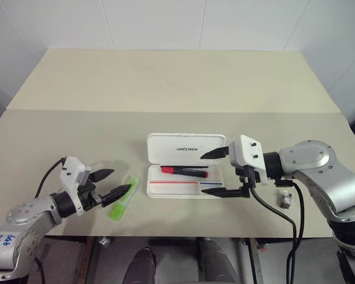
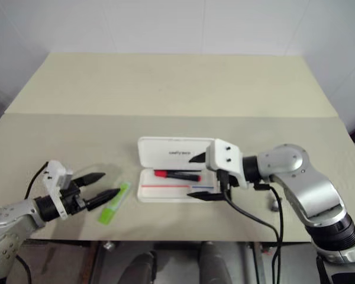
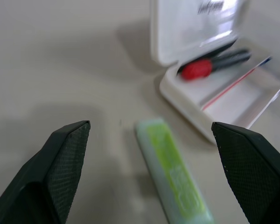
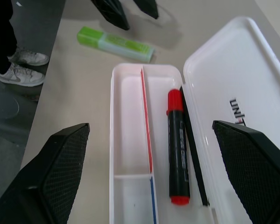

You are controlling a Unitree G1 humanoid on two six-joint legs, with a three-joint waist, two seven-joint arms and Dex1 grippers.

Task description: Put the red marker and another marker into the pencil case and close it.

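Nearest, the left tool (image 1: 109, 183) stands wide open and empty over the surface (image 1: 165, 83), its lower fingertip crossing the green marker (image 1: 122, 202) in the head views. That marker's long axis runs from near-left to far-right, toward the pencil case (image 1: 183, 148). Beyond, the open case holds the red marker (image 1: 184, 171), lying left to right beside the hinge. Over its right end the right tool (image 1: 220, 173) gapes empty. From its wrist, a person's shoes (image 4: 23, 70) show on the floor.

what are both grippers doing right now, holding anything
left gripper: open, empty, by the lime-green highlighter-style marker on the table.
right gripper: open, empty, at the open white plastic pencil case holding the red-and-black marker.
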